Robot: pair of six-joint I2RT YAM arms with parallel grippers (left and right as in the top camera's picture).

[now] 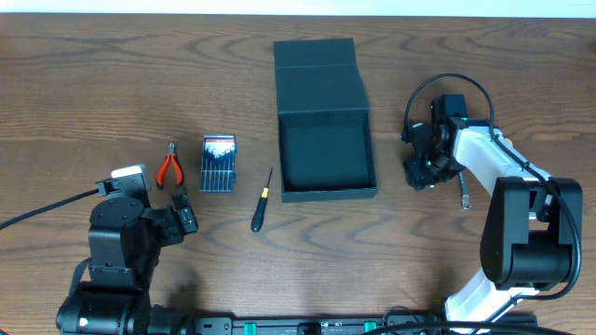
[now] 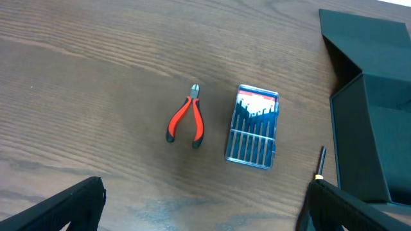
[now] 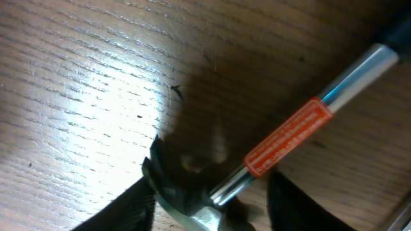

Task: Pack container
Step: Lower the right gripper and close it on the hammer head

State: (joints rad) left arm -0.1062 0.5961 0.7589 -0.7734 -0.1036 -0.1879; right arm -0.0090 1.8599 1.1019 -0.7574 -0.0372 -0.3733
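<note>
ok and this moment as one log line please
left gripper open | right gripper astride steel-shafted tool, grip unclear | container open, looks empty | pliers, bit case, screwdriver on table

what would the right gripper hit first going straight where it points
The chrome shaft with the orange label, lying between the right gripper's fingers; then the table, though depth is unclear.

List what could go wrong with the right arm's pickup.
The right tool straddles the chrome shaft past its orange label, away from the dark handle end, so the load might tilt when lifted. The shaft looks smooth and could slip between the fingers. The container stands close by; a swinging load might knock its wall.
</note>
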